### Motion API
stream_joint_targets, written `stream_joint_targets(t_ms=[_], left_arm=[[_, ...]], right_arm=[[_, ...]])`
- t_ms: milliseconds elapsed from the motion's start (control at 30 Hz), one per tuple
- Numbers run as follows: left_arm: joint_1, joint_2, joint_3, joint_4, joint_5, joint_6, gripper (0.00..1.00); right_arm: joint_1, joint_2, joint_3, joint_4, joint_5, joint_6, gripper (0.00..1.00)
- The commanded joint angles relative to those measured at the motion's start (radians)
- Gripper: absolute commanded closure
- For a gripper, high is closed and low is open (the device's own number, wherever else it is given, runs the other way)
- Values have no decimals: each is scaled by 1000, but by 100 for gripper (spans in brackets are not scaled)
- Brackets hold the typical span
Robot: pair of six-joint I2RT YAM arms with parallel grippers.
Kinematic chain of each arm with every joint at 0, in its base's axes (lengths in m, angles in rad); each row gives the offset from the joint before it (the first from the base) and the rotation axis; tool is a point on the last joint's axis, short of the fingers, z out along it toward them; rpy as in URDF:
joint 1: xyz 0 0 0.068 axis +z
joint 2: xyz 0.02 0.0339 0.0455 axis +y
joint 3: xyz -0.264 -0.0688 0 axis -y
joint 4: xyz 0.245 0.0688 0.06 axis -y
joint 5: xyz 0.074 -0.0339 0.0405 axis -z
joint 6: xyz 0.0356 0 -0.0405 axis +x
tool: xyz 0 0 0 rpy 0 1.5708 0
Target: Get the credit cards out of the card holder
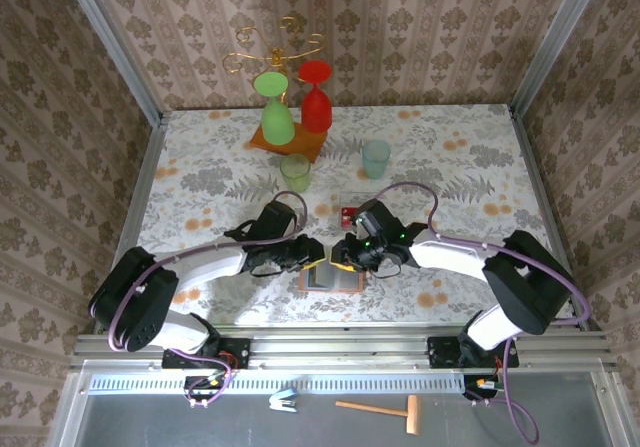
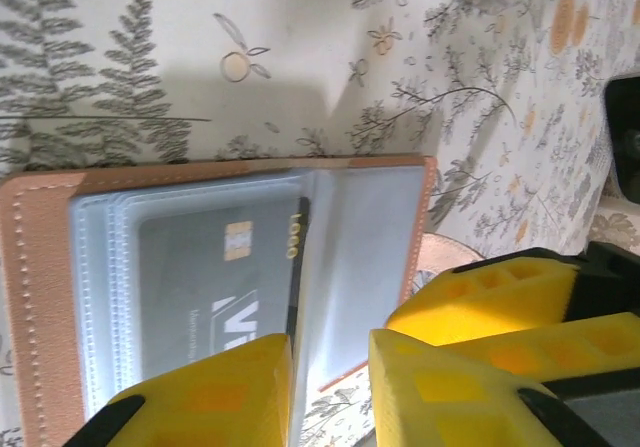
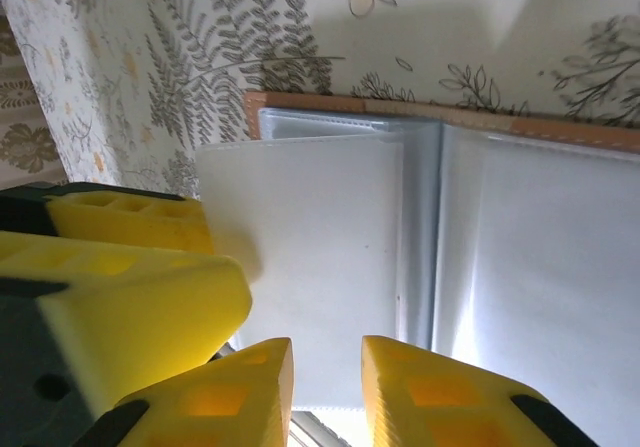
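Floral surface: card holder lies open flat near the arm bases, between both hands. Left hand shows a narrow gap, right hand the same; neither looks clamped on anything. Grey card sits in a clear sleeve on the left hand's half, long axis pointing at its fingers. Red cards lie just beyond the holder. Left hand is nearer, so likely it pulls.

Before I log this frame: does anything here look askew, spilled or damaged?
Nothing stands out. The card holder lies open, with the left gripper and right gripper over it and a grey card in its clear sleeve. The red cards lie apart beyond it.
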Motion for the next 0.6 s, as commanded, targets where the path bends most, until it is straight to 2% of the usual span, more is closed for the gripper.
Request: stream_joint_targets(t_ms=[0, 267, 567], left_arm=[[-12, 0, 44, -26, 25, 3, 70], [-59, 90, 110, 18, 33, -13, 66], [-115, 214, 171, 92, 54, -41, 64]], right_arm=[[-19, -53, 41, -219, 106, -103, 73], [-68, -109, 24, -330, 165, -161, 71], [-80, -98, -8, -340, 170, -180, 68]])
